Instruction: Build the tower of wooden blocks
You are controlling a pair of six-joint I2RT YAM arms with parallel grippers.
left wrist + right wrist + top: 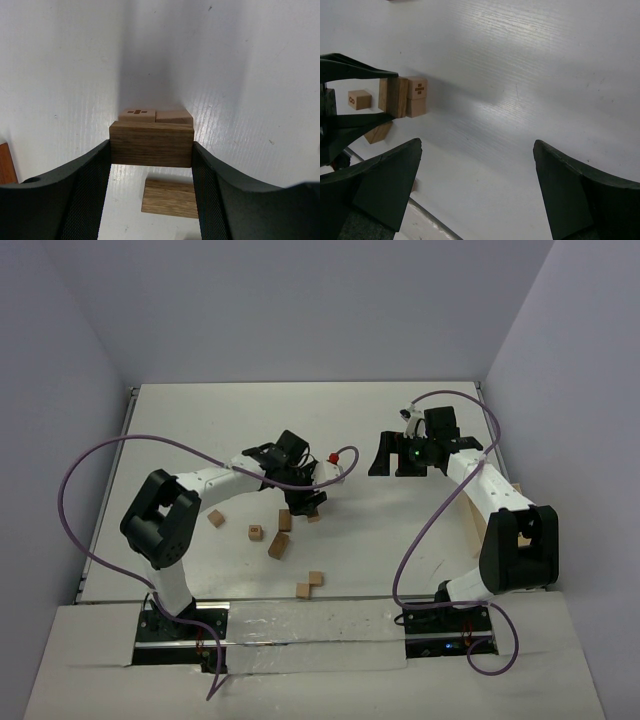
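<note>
Blocks lay loose nearest the arm bases: a pair of tan cubes (315, 579) touching at a corner, then a loose brick (279, 545), a small cube (256, 532) and another cube (216, 519), scattered on the white table (180, 430). Farther in, left gripper (308, 505) was clamped on a brown brick (151, 145), with both fingers (82, 195) pressed flat on its ends and the brick level across the gap. Below it, nearer the wrist, a spare brick (170, 198) lay flat on the table. Just behind the held brick sat the wood block tower (136, 115), only 2 cubes side by side, 1 stamped with a dark mark. The held brick spanned the width of both. Right wrist view showed brick and cubes edge to edge; could not tell if they touched or if the brick rested on them. A reddish-brown piece (5, 162) showed at the left edge of the left wrist view. Farthest out, right gripper (400, 455) hung well apart from the tower, to its right, fingers (580, 195) spread wide with nothing between.
</note>
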